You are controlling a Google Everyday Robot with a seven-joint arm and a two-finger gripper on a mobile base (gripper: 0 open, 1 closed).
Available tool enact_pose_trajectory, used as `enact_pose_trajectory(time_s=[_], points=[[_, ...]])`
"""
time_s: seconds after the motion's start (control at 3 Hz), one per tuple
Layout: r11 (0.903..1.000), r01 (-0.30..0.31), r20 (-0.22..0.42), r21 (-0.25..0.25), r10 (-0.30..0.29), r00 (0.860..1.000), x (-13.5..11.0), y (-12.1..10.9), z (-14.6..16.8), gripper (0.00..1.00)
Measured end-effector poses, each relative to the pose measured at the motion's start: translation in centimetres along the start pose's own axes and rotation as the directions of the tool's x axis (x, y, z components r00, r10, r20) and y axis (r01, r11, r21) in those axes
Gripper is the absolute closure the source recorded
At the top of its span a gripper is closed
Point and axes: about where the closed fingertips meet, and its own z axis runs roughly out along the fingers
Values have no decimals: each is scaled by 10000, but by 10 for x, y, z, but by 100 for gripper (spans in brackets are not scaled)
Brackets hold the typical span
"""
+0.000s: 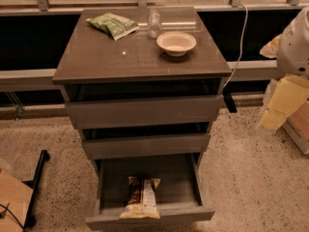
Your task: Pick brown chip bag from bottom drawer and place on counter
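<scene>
**At the foot of the cabinet: brown chip bag (141, 198) in the pulled-out bottom drawer (179, 182)**

Down in that lowest, deepest drawer, leaning with its near end up on the front wall. Close to the front wall, a little left of the middle. Dark brown end toward the back, pale printed end toward the front, slightly crumpled.

Just above, middle drawer (145, 146) and top drawer (145, 111). Both drawn out only a short way, far less than the bottom one, with dark gaps over their fronts.

Up on the glossy counter surface (120, 57), three things toward the back. Green chip bag (112, 24) at the back left, lying at a slant. Clear glass jar (154, 23) upright near the back middle, close to the green bag's right tip. Pale bowl (176, 43) close by the jar, in front of it and to its right.

Behind the cabinet's right rear corner, white cable (240, 47) hanging down.

Off at the right edge of the view, beside the cabinet and above the speckled floor (251, 168): gripper (285, 103). Pale yellow below a rounded white housing, partly cut off by the frame. Well apart from the bag, the drawer and the counter surface. Clenched or released: cannot tell.

At the lower left, on the floor, black stand (37, 178) next to a piece of cardboard (12, 197).
</scene>
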Motion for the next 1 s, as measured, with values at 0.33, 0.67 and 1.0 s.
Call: enact_pose_trajectory(time_s=[0.33, 0.67, 1.0], points=[[9909, -1338, -2, -160, 1338, 9910, 9, 3, 36, 0], [9861, -1654, -6, -139, 1654, 9862, 10, 4, 40, 0], [9815, -1881, -285, -350, 1872, 9819, 8, 3, 60, 0]])
